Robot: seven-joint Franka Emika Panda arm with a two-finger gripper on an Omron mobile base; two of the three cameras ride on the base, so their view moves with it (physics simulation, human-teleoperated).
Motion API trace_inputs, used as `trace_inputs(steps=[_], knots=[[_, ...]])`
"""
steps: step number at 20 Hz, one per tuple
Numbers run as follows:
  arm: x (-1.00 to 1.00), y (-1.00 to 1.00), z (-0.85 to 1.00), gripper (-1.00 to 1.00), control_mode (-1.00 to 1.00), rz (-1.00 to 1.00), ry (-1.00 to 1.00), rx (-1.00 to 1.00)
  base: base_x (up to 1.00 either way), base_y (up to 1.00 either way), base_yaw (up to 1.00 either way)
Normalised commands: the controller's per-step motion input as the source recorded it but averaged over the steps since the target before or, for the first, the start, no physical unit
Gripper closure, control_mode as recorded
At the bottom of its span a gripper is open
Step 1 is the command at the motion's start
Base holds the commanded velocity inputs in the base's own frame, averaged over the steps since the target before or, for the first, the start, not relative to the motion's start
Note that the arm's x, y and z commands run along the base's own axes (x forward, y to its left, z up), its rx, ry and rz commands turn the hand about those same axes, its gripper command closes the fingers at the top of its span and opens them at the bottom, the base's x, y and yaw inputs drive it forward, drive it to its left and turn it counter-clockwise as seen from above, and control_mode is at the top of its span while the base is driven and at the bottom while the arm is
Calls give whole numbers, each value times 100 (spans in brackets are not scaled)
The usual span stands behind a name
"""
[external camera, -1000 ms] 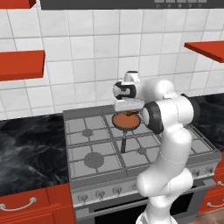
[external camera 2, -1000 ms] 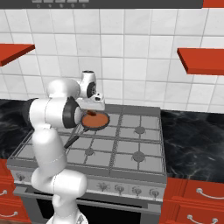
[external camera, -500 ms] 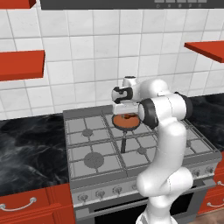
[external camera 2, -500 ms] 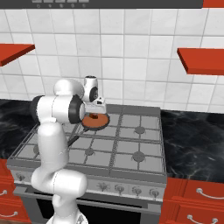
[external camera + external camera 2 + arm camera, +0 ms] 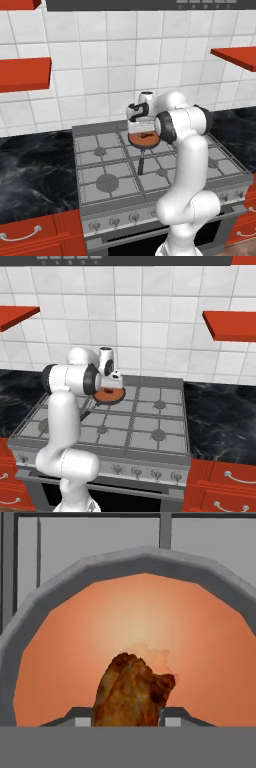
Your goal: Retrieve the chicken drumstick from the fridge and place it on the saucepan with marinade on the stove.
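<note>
My gripper (image 5: 127, 720) is shut on the chicken drumstick (image 5: 132, 688), a dark brown lumpy piece that hangs just above the orange-red marinade (image 5: 145, 617). The grey rim of the saucepan (image 5: 145, 554) rings it. From the left base the gripper (image 5: 143, 130) hovers over the saucepan (image 5: 144, 141) on the stove (image 5: 100, 170), at its back middle burner, with the drumstick (image 5: 146, 135) low over the pan. From the right base the gripper (image 5: 111, 387) stands above the saucepan (image 5: 109, 396) on the stove (image 5: 145, 426). The fridge is out of view.
The pan's long dark handle (image 5: 141, 162) points toward the stove's front. Black marble counters (image 5: 30, 170) flank the stove, with red drawers (image 5: 225, 491) below. Red wall shelves (image 5: 25, 72) hang at both sides. Knobs (image 5: 135, 472) line the stove's front.
The hand has come down closer to the saucepan with the drumstick still in it. The pan has not moved.
</note>
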Motion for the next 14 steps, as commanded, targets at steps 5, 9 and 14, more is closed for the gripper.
trace_inputs(steps=[5, 9, 14], knots=[[31, 0, -1, 100, -100, 0, 0, 0, 0, 0, 0], [3, 0, 0, 100, -100, 0, 0, 0, 0, 0, 0], [0, 0, 0, -100, -100, 0, 0, 0, 0, 0, 0]])
